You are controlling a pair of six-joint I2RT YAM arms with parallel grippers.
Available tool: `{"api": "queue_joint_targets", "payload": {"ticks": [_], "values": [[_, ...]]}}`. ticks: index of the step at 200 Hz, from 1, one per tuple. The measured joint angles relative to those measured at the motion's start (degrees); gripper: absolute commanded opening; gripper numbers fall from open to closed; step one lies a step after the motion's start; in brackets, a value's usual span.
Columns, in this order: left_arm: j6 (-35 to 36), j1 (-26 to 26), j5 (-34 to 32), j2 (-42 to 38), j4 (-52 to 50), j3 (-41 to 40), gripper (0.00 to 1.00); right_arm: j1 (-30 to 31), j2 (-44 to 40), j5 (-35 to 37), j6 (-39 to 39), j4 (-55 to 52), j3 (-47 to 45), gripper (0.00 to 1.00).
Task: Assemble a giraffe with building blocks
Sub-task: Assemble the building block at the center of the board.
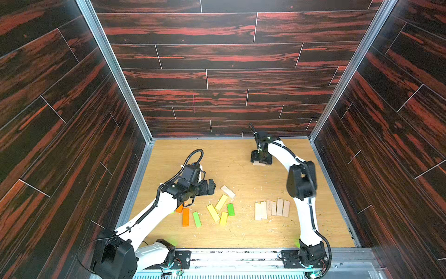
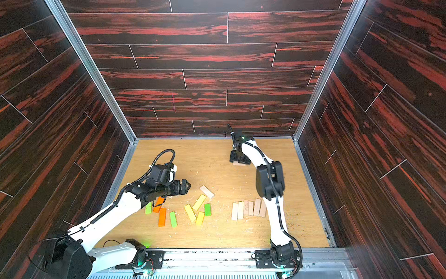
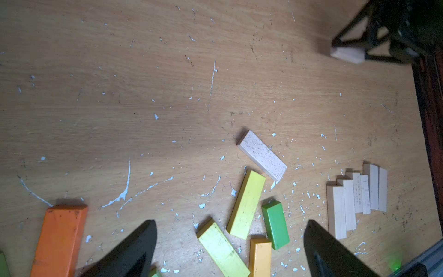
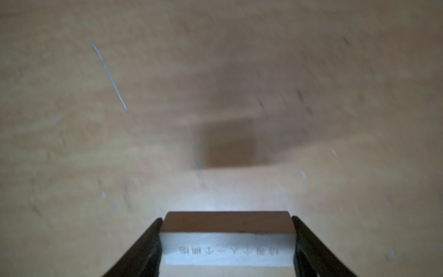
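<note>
The building blocks lie on the wooden table (image 1: 217, 159). Near the front sit coloured ones: two orange blocks (image 1: 185, 217), green blocks (image 1: 197, 219), yellow blocks (image 1: 213, 213) and one loose pale block (image 1: 228, 191). Several pale blocks form a row (image 1: 272, 209) beside the right arm. My left gripper (image 1: 212, 187) (image 3: 230, 235) hangs open just above the coloured blocks, holding nothing. Far back, my right gripper (image 1: 261, 161) (image 4: 226, 219) is shut across the length of a pale block (image 4: 227, 249), low over the table. It does not touch.
Dark wood-patterned walls (image 1: 217, 79) with metal corner posts enclose the table on three sides. A metal rail (image 1: 241, 259) carrying both arm bases runs along the front edge. White flecks and scratches mark the table surface (image 3: 124, 191).
</note>
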Motion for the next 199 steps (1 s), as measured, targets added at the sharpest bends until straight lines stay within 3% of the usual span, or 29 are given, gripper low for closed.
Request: {"api": "queue_joint_targets", "payload": {"ticks": [33, 69, 103, 127, 179, 199], "values": [[0.2, 0.0, 0.0, 0.9, 0.0, 0.0, 0.98, -0.2, 6.5, -0.7, -0.8, -3.2, 8.4, 0.64], [0.4, 0.0, 0.2, 2.0, 0.1, 0.0, 0.98, -0.3, 10.2, -1.9, -1.3, -5.3, 11.8, 0.69], [0.5, 0.0, 0.3, 2.3, 0.1, 0.0, 0.98, -0.4, 10.3, -2.6, -1.4, -6.3, 12.4, 0.82], [0.5, 0.0, 0.3, 2.3, 0.1, 0.1, 0.98, -0.4, 10.3, -3.0, -1.2, -6.9, 12.5, 0.98], [0.5, 0.0, 0.3, 1.6, -0.3, 0.1, 0.98, -0.1, 9.8, -2.1, -1.6, -9.6, 15.4, 0.99], [0.4, 0.0, 0.2, 0.2, -0.9, 0.1, 0.98, 0.7, 5.9, -0.6, -1.4, -9.0, 10.4, 0.99]]}}
